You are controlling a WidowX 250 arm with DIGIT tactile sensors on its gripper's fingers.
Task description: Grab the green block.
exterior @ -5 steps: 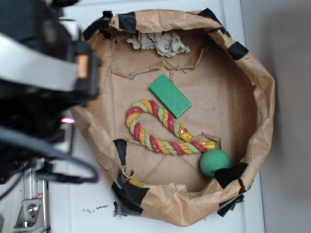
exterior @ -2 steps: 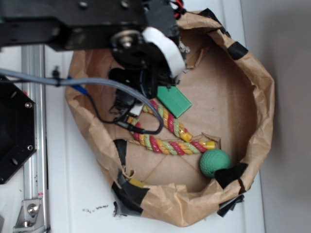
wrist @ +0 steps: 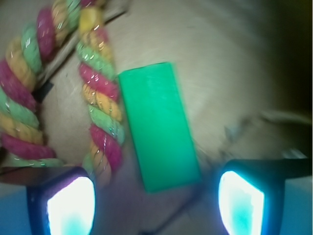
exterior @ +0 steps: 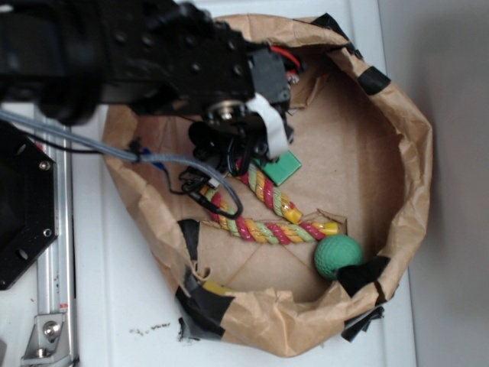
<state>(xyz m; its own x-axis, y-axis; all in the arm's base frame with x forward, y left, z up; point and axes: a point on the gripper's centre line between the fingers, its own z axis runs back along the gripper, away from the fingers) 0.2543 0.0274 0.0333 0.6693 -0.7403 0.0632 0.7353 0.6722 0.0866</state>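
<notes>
The green block [wrist: 159, 127] is a flat green slab lying on the brown paper floor of the bin. In the wrist view it lies just ahead of my open gripper [wrist: 156, 203], between the lines of the two glowing pads [wrist: 71, 203], untouched. In the exterior view only its right corner [exterior: 283, 167] shows; the rest is hidden under the black arm. My gripper [exterior: 256, 149] hangs over the block's left end. The multicoloured rope toy [wrist: 100, 117] lies right along the block's left side.
The rope toy [exterior: 252, 206] curves across the bin floor. A round dimpled green ball [exterior: 337, 255] sits at the lower right. The brown paper bin wall [exterior: 412, 176] rings the area. A grey cable [exterior: 153, 160] trails from the arm.
The arm has swung in from the left over the bin and now covers most of the green block. The block, rope toy and ball have not moved.
</notes>
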